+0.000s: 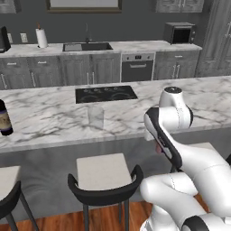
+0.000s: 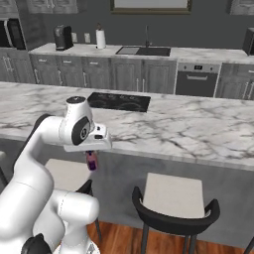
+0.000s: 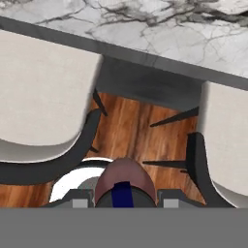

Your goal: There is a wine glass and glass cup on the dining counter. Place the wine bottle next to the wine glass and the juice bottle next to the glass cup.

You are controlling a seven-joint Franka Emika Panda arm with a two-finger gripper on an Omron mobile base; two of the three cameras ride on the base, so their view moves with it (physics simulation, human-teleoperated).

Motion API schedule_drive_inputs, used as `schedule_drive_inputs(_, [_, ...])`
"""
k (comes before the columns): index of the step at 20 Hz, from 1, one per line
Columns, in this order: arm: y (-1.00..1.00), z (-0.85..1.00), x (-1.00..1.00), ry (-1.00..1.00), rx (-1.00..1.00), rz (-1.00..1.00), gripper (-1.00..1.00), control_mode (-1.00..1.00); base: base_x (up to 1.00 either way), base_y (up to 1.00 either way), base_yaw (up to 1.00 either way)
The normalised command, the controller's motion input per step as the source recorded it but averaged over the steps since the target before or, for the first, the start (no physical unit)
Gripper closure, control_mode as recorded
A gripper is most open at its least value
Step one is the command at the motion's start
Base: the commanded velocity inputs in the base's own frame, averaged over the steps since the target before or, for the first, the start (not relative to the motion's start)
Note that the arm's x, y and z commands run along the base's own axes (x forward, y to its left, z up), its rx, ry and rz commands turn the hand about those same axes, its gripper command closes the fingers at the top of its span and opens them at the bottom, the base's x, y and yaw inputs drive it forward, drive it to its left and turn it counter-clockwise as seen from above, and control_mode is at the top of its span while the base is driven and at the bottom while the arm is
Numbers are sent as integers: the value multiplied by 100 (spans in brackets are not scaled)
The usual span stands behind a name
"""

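1. We count one wine bottle [image 1: 5,118], dark with a tan label, standing upright at the far left of the desk [image 1: 54,115], cut by the picture's left edge.
2. We count one glass cup [image 1: 95,116], faint and clear, upright on the desk near its front edge, just in front of the black cooktop [image 1: 106,94] set into the top.
3. We count one juice bottle [image 2: 92,160], reddish with a dark blue cap [image 3: 121,193], and it is off the desk.
4. We see two stools in the left base view, one [image 1: 103,173] below the glass cup and a second [image 1: 9,187] at the left edge.
5. The claw [image 3: 122,202] is narrowed onto the juice bottle, which sits between its tips; the bottle hangs below the white hand, in front of the desk's front edge and lower than its top.
6. In the hand view the bottle is over the wooden floor [image 3: 131,126], between two stool seats, with the desk's edge beyond.
7. The marble to the right of the glass cup lies bare, as does the stretch between the glass cup and the wine bottle.
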Motion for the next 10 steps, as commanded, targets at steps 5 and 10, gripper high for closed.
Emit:
schedule_drive_inputs(5, [10, 26, 8, -1, -11, 23, 100, -100, 0, 0, 0])
schedule_drive_inputs(10, [14, 27, 14, 3, 2, 24, 100, -100, 0, 0, 0])
